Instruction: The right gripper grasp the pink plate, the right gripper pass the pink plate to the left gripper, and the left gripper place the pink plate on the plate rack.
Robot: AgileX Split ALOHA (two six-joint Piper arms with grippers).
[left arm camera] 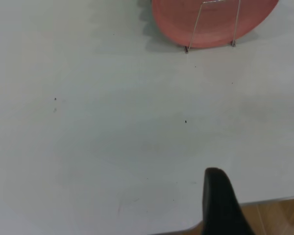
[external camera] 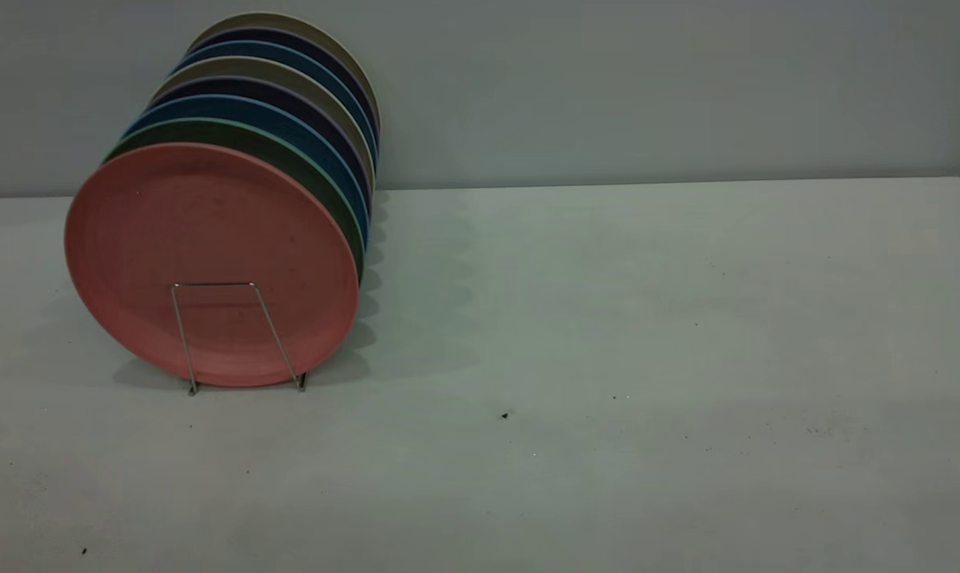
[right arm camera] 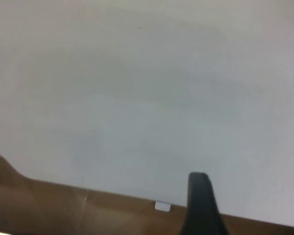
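Pink plate (external camera: 209, 263) already upright in plate rack (external camera: 237, 338) at nine o'clock — nothing to grasp; hold off. Pincers' state: left part open, right open.

Standing in one plate rack (external camera: 237, 334): eight plates, counting one pink plate (external camera: 209, 255) in front. Showing one finger per wrist view.

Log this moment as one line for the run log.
pink plate: upright in rack, front of row | left pincer: away, over table edge | right pincer: away, empty
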